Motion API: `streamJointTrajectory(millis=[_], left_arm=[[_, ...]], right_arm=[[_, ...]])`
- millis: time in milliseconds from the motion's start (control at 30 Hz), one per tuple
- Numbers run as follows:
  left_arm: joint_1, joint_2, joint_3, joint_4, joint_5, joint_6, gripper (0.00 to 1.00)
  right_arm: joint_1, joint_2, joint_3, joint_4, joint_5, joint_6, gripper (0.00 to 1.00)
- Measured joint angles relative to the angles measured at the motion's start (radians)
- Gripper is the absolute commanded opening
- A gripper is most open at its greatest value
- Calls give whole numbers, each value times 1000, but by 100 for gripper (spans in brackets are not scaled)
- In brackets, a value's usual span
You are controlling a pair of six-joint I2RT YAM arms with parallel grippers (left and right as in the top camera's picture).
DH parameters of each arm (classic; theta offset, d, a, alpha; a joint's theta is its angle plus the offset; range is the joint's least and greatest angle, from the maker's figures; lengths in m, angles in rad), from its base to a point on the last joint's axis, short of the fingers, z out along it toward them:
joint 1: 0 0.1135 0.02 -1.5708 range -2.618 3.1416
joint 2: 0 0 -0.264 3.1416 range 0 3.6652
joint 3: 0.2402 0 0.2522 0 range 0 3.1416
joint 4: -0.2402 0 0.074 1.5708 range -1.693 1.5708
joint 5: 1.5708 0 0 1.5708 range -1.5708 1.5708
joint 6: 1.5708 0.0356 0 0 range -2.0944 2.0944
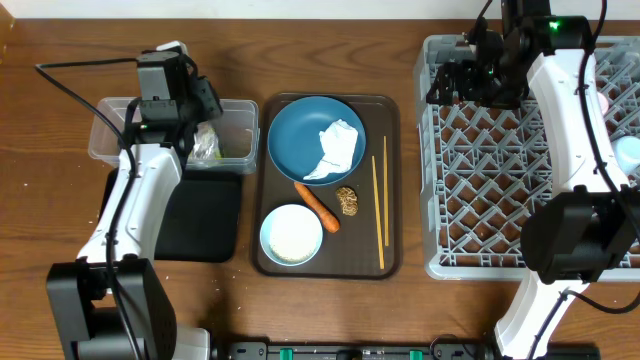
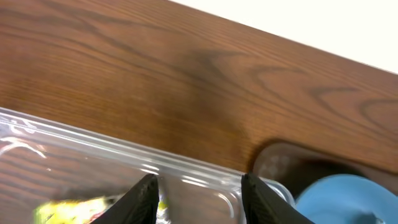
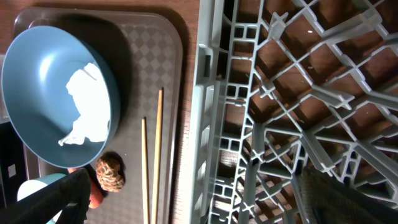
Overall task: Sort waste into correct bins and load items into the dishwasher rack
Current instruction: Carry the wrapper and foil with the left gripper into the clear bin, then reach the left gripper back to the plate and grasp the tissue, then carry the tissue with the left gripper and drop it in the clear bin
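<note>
My left gripper [image 1: 207, 102] [image 2: 200, 202] hangs open over the clear tub bin [image 1: 108, 150] [image 2: 124, 152], nothing between its fingers. The yellow-green wrapper [image 1: 205, 145] [image 2: 68, 208] lies in the tub, just left of the left finger. The black tray bin [image 1: 205, 215] sits in front of the tub. On the brown serving tray [image 1: 390, 180] a dark-blue bowl [image 1: 300, 130] [image 3: 37, 81] holds the crumpled napkin [image 1: 336, 150] [image 3: 87, 109]. Beside it lie the carrot [image 1: 318, 206], the brown food piece [image 1: 347, 200] [image 3: 111, 173], the chopsticks [image 1: 379, 210] [image 3: 152, 162] and a white bowl of rice [image 1: 291, 233]. My right gripper [image 1: 462, 82] [image 3: 199, 202] is wide open over the dishwasher rack's [image 1: 500, 170] [image 3: 280, 93] left edge, holding nothing.
A light-blue cup [image 1: 628, 152] and something pale pink [image 1: 604, 100] sit at the rack's far right side, partly behind my right arm. Bare wooden table lies between the tub and the back edge.
</note>
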State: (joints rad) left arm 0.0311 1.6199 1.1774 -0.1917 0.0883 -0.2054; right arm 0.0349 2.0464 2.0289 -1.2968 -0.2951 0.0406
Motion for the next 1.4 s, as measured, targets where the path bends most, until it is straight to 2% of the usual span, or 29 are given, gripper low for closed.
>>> streamJointTrajectory(millis=[333,467,700,1000,1067,1200,1267,1333,1400], left_arm=[[-225,5,0,-50,69,0,57],[-306,73,0,-43,82,0,58],[-369,261,0,38,140,1,64],[-425,327,0,119,168,0,64],[-432,337,0,129,170,0,62],[-435,364,0,138,172,-6,37],[-435,374,0,138,172,-5,19],[-435,376,0,143,174,-2,7],[-435,376,0,151,173,-2,6]], right_arm=[[0,0,0,0,0,0,99],[0,0,0,0,0,0,99],[0,0,0,0,0,0,99],[0,0,0,0,0,0,99],[0,0,0,0,0,0,99],[0,0,0,0,0,0,99],[0,0,0,0,0,0,99],[0,0,0,-1,0,0,99],[0,0,0,-2,0,0,99]])
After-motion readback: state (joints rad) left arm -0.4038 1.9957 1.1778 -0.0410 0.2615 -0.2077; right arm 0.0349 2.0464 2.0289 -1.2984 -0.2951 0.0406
